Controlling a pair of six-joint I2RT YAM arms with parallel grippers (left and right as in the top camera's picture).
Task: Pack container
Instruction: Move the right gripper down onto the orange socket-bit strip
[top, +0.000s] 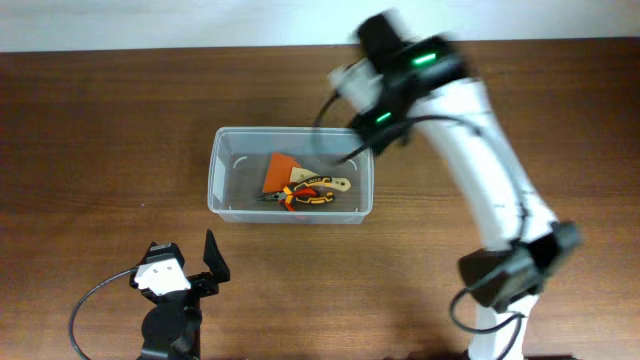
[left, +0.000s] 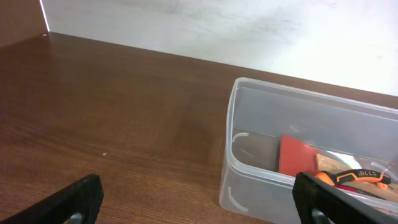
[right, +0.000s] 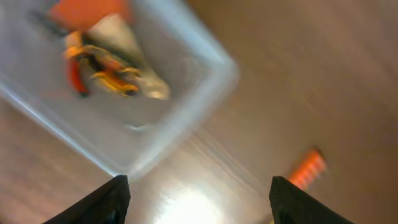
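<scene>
Container (top: 229, 190) holds pliers (top: 308, 197), scraper (top: 280, 170) — orange piece (right: 307, 169) outside.

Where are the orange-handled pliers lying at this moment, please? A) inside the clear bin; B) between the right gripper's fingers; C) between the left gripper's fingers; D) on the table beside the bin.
A: the pliers lie on the floor of the container, beside an orange scraper.

The container (top: 240, 175) stands on the worktop (top: 100, 120), ahead and right of the left end effector (left: 199, 199). Inside it a scraper (top: 279, 170) and pliers (top: 305, 195) lie touching. From the right end effector (right: 199, 202) the container is ahead-left, and a small blurred item (right: 306, 169) lies on the worktop ahead-right.
</scene>
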